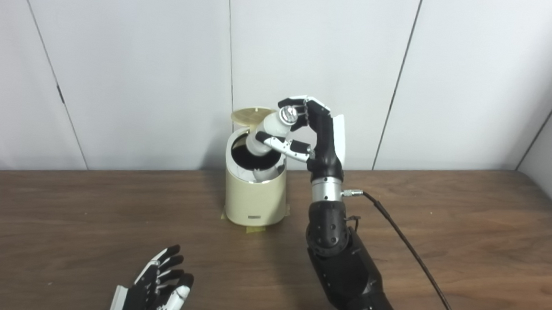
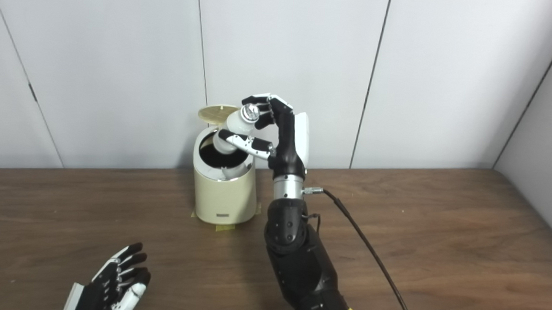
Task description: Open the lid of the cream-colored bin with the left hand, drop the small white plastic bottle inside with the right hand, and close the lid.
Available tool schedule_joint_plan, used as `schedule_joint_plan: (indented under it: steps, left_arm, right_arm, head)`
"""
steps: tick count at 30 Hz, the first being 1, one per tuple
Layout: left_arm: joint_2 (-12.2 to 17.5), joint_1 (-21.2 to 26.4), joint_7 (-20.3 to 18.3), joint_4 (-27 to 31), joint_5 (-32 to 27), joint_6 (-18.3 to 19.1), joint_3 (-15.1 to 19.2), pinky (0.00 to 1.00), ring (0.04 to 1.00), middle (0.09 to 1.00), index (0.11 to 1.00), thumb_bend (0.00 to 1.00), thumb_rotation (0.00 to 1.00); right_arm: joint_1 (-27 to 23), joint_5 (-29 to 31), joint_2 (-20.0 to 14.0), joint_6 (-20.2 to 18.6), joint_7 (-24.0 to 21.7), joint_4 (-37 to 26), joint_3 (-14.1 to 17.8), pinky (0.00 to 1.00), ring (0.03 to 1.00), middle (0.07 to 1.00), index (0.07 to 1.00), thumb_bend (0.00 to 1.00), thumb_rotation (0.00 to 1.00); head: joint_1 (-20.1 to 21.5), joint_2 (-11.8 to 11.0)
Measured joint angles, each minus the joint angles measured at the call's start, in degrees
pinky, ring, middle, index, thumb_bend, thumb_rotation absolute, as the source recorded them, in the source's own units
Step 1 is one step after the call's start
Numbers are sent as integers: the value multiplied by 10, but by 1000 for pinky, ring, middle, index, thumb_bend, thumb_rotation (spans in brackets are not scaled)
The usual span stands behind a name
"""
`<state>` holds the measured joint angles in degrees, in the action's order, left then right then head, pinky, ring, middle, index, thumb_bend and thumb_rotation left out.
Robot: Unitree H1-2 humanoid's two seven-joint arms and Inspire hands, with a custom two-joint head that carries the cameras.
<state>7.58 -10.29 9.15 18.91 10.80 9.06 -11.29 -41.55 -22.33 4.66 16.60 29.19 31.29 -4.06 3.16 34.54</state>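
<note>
Over the open bin [image 1: 254, 197], right hand [image 1: 313, 133] grips bottle [image 1: 270, 130]; left hand [image 1: 160, 287] splayed, empty.

Cream bin [image 1: 254, 197] with dark inside; white bottle [image 1: 268, 133], silver cap; black-and-white hands [image 1: 323, 134]; brown wood-grain table [image 1: 467, 234].

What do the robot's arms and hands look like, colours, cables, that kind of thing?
The right hand is black with white panels on its back and white and silver finger segments. Below it sit a silver metal wrist ring and a bulky black forearm with perforated holes. A thin black cable plugs into the wrist. The left hand shows the same black and white colouring.
</note>
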Motion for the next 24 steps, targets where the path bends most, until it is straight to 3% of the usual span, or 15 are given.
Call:
schedule_joint_plan:
  steps: [8,24]
  left_arm:
    - [0,0,0,0,-1,0,0,645,769,827,892,576,562]
    - [0,-1,0,0,-9,-1,0,634,761,826,894,567,546]
  right_arm:
    - [0,-15,-6,0,0,0,-11,362,395,477,548,515,0]
    - [5,-34,-18,0,-1,0,-28,375,404,487,541,516,0]
  head:
    - [2,4]
    - [2,7]
